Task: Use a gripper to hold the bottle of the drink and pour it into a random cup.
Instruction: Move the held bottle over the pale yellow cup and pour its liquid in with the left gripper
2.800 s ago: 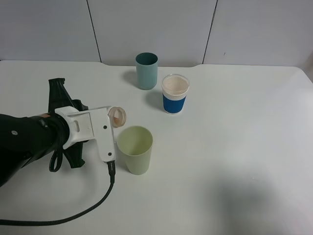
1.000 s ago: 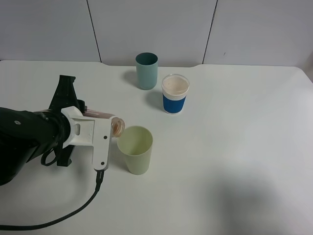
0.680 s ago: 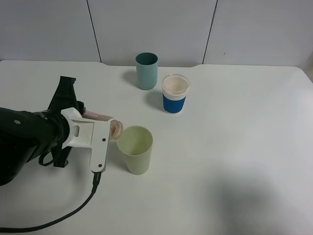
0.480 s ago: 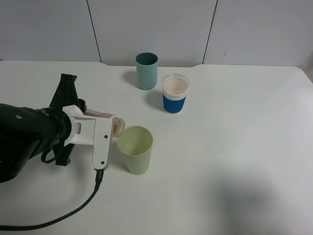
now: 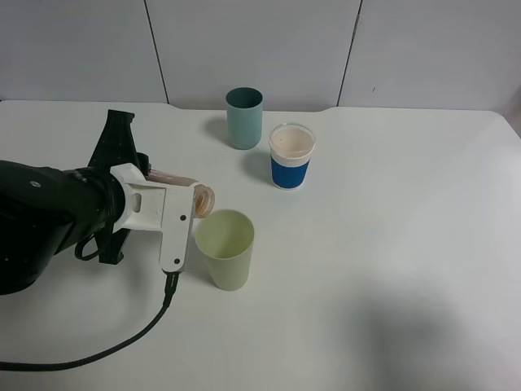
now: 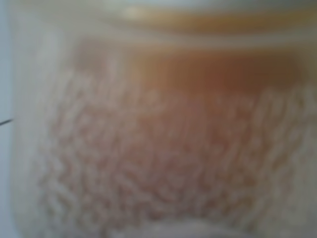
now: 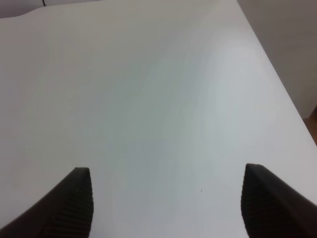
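Observation:
In the exterior high view my left gripper (image 5: 181, 198), black body with white frame parts, is shut on the bottle of the drink (image 5: 172, 179). The bottle lies tilted on its side, its open mouth (image 5: 203, 200) just left of and above the rim of the pale yellow-green cup (image 5: 225, 249). The cup stands upright on the table. In the left wrist view the bottle (image 6: 158, 148) fills the frame as a blur with brown liquid. My right gripper (image 7: 171, 198) is open and empty over bare table; it is out of the exterior high view.
A teal tumbler (image 5: 244, 118) and a white cup with a blue band (image 5: 291, 156) stand behind the yellow-green cup. A thick black cable (image 5: 122, 349) trails from the left gripper across the white table (image 5: 391, 244) toward the front left.
My left gripper has tipped the bottle further onto its side, then shifted slightly up and right, bringing the mouth nearer the cup's rim. The cups have not moved.

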`<state>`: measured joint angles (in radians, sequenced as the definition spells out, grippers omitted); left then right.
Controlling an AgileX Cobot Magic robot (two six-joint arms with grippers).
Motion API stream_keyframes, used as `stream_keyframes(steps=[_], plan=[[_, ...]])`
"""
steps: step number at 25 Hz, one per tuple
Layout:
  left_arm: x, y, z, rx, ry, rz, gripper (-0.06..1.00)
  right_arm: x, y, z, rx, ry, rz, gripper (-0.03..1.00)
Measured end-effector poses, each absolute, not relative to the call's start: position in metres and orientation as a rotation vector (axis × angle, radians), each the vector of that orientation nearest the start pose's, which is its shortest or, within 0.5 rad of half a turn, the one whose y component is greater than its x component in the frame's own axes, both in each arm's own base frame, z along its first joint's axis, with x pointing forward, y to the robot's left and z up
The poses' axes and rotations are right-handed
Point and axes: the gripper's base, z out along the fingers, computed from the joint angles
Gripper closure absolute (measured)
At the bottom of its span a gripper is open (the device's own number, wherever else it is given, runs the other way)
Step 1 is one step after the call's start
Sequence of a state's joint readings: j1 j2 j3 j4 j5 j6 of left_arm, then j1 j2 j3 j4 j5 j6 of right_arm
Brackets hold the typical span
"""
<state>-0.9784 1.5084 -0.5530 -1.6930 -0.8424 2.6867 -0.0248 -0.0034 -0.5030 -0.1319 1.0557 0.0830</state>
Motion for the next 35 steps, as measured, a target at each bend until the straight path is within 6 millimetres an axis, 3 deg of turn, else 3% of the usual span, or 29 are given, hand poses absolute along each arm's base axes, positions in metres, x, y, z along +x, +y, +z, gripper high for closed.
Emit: stream_keyframes(steps=[35], plan=[[0.193,-0.160,0.189,1.783,1.400,1.161,0.58,-0.006,-0.010,0.279,0.115,2.025,-0.121,0.33]])
